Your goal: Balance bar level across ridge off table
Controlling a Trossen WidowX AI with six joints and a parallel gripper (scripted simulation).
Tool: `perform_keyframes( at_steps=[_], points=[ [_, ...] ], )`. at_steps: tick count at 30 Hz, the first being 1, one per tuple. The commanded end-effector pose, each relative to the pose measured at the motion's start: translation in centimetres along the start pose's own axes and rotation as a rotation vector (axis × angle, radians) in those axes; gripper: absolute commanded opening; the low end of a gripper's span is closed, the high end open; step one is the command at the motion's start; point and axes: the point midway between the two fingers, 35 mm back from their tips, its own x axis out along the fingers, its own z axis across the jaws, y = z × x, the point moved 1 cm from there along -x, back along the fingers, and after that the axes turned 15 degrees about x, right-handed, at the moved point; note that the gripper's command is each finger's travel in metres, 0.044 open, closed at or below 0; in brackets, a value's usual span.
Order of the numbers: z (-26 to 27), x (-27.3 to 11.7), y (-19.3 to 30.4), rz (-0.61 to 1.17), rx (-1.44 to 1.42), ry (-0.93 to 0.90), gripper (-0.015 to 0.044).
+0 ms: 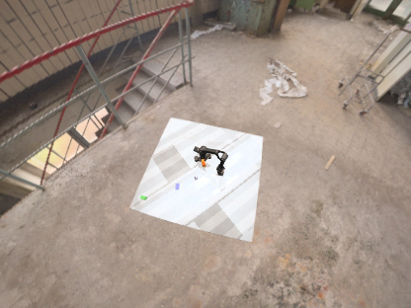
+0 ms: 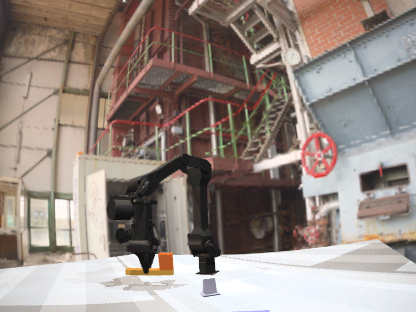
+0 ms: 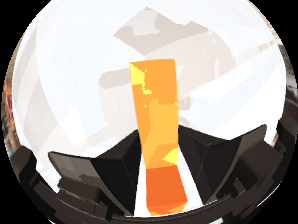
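The bar is yellow-orange (image 2: 133, 271) (image 3: 156, 112) and is held level a little above the table (image 1: 237, 148). An orange block (image 1: 204, 163) (image 2: 166, 261) (image 3: 166, 182) sits on one end of it. My gripper (image 2: 146, 270) (image 3: 158, 131) points straight down and is shut on the bar, one finger on each long side, nearer the block end in the wrist view. The ridge (image 1: 196, 178) (image 2: 210, 286) is a small grey-violet upright piece standing apart from the bar, with nothing on top. It is not visible in the wrist view. The contact of the fingertips is partly hidden in the exterior view.
The arm base (image 1: 220, 172) (image 2: 206, 265) stands beside the bar. A violet patch (image 1: 177, 187) and a green patch (image 1: 143, 197) lie farther off, past the ridge, with the green one near the table's corner.
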Motion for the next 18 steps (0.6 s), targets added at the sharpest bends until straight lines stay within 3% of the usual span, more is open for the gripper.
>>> perform_keyframes(
  at_steps=[1,18],
  points=[
    [0.1,-1.1,0.0,-0.001,-0.003,-0.007,0.0],
    [-0.2,-5.5,0.2,0.0,-0.005,-0.009,0.0]
  ],
)
